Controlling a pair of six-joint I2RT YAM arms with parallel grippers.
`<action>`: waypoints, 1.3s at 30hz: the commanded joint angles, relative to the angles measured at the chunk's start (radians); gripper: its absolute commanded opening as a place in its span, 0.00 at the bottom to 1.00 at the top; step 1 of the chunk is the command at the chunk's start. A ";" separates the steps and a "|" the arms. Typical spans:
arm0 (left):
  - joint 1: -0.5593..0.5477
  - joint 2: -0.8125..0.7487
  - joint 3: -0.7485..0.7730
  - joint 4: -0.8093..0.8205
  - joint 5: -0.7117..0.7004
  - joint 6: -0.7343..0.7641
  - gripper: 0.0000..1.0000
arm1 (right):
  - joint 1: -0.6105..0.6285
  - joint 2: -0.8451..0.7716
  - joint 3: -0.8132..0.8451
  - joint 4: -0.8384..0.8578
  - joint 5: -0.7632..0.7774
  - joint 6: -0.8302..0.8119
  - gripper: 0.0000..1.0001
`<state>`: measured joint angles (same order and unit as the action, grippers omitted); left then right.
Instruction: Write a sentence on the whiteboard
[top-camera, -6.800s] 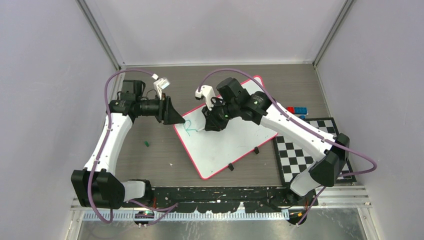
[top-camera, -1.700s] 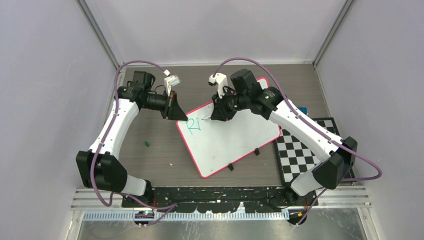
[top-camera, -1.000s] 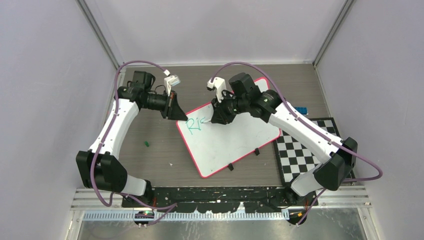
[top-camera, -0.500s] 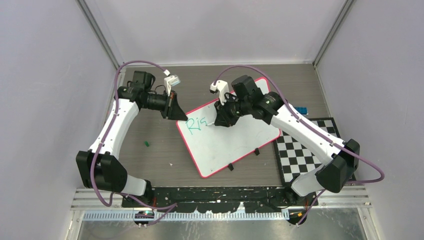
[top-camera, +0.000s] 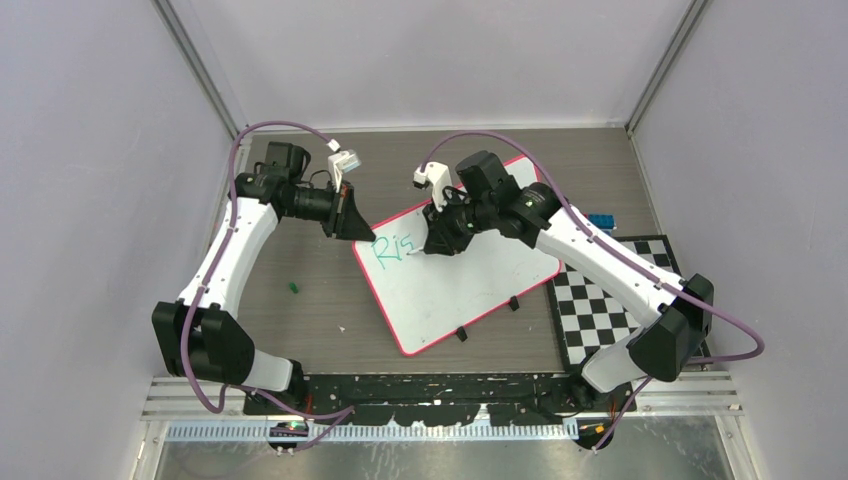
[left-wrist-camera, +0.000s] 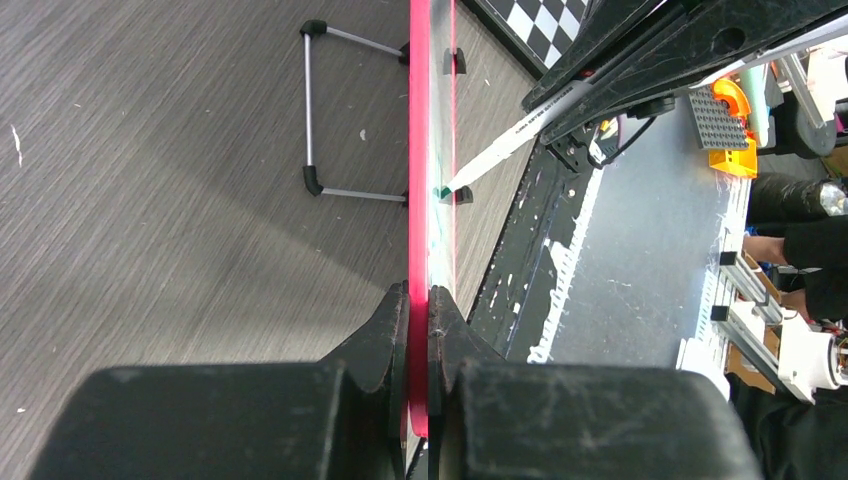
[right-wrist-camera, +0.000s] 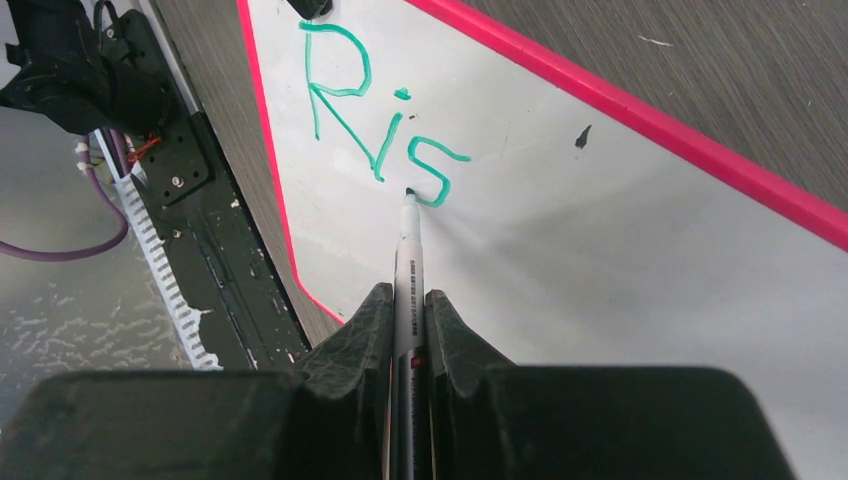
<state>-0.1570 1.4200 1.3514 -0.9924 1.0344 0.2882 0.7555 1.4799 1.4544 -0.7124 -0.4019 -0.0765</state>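
Observation:
The whiteboard (top-camera: 470, 275) lies tilted on the table, white with a pink-red rim. My left gripper (top-camera: 362, 234) is shut on its left corner; the left wrist view shows the rim (left-wrist-camera: 420, 150) edge-on, pinched between the jaws of the left gripper (left-wrist-camera: 420, 300). My right gripper (top-camera: 437, 240) is shut on a white marker (right-wrist-camera: 407, 250). The marker tip touches the board at the tail of the "s". The sentence (right-wrist-camera: 380, 130) reads "Ris" in teal-green, near the board's left corner (top-camera: 393, 248).
A black-and-white checkerboard mat (top-camera: 610, 300) lies right of the board, with blue and red bricks (top-camera: 601, 220) behind it. A small green piece (top-camera: 294, 288) sits on the table at left. Black clips (top-camera: 462, 334) line the board's near edge.
The writing has grown from part of an "R" to "Ri" and now "Ris". The right gripper traced the "s" and shifted slightly right. The left gripper keeps its hold on the corner.

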 joint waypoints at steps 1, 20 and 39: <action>-0.030 -0.014 -0.027 -0.046 0.022 0.019 0.00 | -0.018 -0.069 0.020 0.041 -0.037 0.014 0.00; -0.030 -0.013 -0.027 -0.047 0.028 0.018 0.00 | -0.048 -0.044 0.019 0.046 0.009 0.002 0.00; -0.030 -0.003 -0.028 -0.045 0.026 0.016 0.00 | -0.125 -0.040 0.041 0.011 0.032 -0.039 0.00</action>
<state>-0.1566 1.4197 1.3495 -0.9878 1.0355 0.2867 0.6418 1.4483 1.4548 -0.7258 -0.4175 -0.0803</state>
